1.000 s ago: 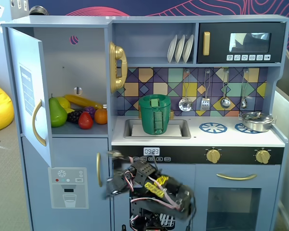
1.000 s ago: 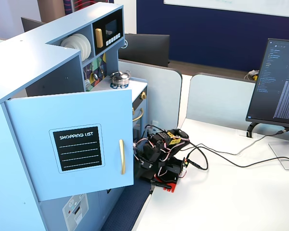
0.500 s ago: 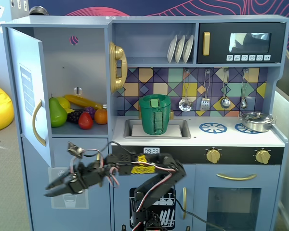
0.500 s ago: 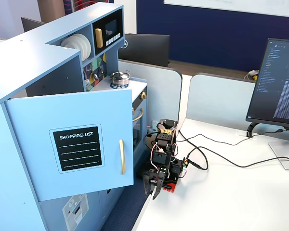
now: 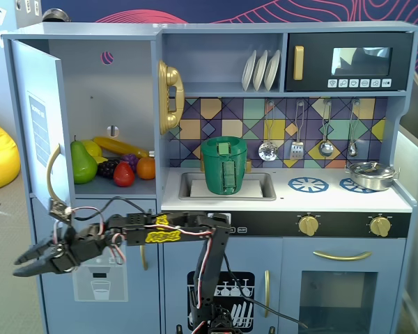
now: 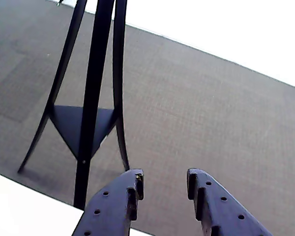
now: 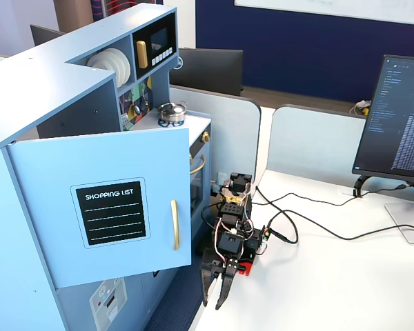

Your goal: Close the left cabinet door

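Observation:
The left cabinet door [image 5: 45,118] stands wide open, swung out toward the camera, with its curved gold handle [image 5: 51,174] on the outer side. In the other fixed view the door [image 7: 48,241] shows its black "SHOPPING LIST" panel [image 7: 110,212] and its handle [image 7: 174,224]. My gripper [image 5: 17,267] is open and empty. It reaches out left, below the door's bottom edge and apart from it. It also shows in the other fixed view [image 7: 212,302], right of the door. In the wrist view the gripper [image 6: 164,179] is parted over grey carpet; the door is out of that view.
Toy fruit [image 5: 111,163] lies on the shelf inside the open cabinet. The lower door with the ice-dispenser graphic [image 5: 97,278] is behind my arm. A black stand [image 6: 91,98] rises from the carpet. Cables [image 7: 310,221] and a monitor [image 7: 400,117] sit on the white desk [image 7: 345,283].

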You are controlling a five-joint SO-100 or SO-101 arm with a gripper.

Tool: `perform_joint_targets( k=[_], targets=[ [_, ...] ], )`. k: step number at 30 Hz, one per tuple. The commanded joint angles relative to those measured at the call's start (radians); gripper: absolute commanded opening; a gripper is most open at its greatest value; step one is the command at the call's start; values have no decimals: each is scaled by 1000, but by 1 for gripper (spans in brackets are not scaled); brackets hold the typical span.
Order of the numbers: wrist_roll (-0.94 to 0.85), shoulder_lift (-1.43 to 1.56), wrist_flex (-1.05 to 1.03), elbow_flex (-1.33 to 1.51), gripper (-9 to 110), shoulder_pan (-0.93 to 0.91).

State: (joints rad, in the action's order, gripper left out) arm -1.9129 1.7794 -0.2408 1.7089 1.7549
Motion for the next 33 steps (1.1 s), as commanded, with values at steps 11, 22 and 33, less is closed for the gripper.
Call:
perform_joint_targets(
  k=[11,22,33],
  targets=[
    [-199,-9,-31,-117,0,-155],
    [-262,202,-9,101,0,-302],
    [-374,327,38,166,0,-612]
  ],
)
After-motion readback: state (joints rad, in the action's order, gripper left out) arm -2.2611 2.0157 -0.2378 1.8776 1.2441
